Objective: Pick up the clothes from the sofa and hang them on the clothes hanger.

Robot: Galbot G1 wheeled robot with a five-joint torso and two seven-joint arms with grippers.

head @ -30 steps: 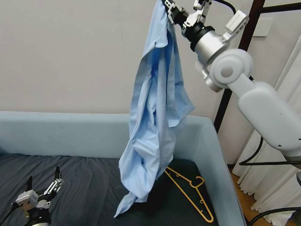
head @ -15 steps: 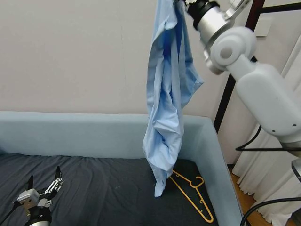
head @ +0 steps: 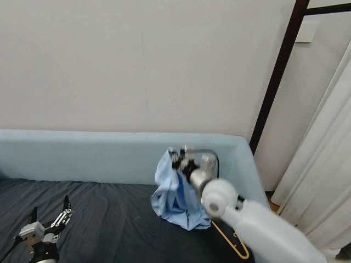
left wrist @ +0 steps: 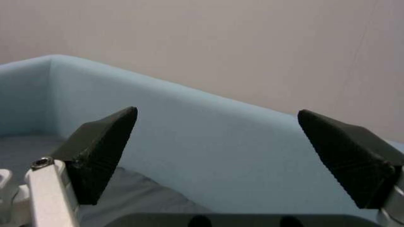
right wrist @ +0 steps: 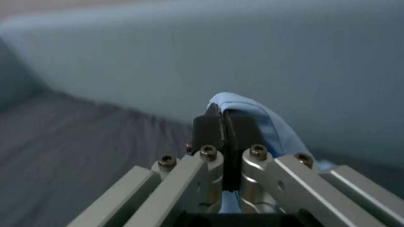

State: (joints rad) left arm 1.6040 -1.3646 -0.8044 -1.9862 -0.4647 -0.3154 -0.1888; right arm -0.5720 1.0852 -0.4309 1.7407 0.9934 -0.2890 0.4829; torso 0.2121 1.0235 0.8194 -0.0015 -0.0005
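Right gripper (head: 176, 160) is low at the sofa's (head: 82, 156) back right corner, just in front of the backrest. The jaws are clamped on a fold of the blue shirt (head: 174, 197). The rest of the shirt sits bunched on the dark seat below it, close to the right armrest. It's tight there: backrest behind, armrest alongside, and my own right arm coming in across the seat's front right corner. A yellow hanger (head: 237, 247) lies on the seat by that armrest, partly hidden under the arm and just beside the shirt. Past the armrest the black rack pole (head: 277, 82) rises against the wall, with a white curtain (head: 323, 181) farther right.

The seat's whole middle is open room. Left gripper (head: 50, 212) hangs over the front left part of the seat, jaws spread wide, holding nothing.

From the right wrist I get the grip up close: right gripper (right wrist: 222, 125) pinched flat together, with the shirt (right wrist: 265, 118) curling out past the tips. From the left wrist I see the left gripper (left wrist: 216, 113) with the pale backrest running between its spread tips.
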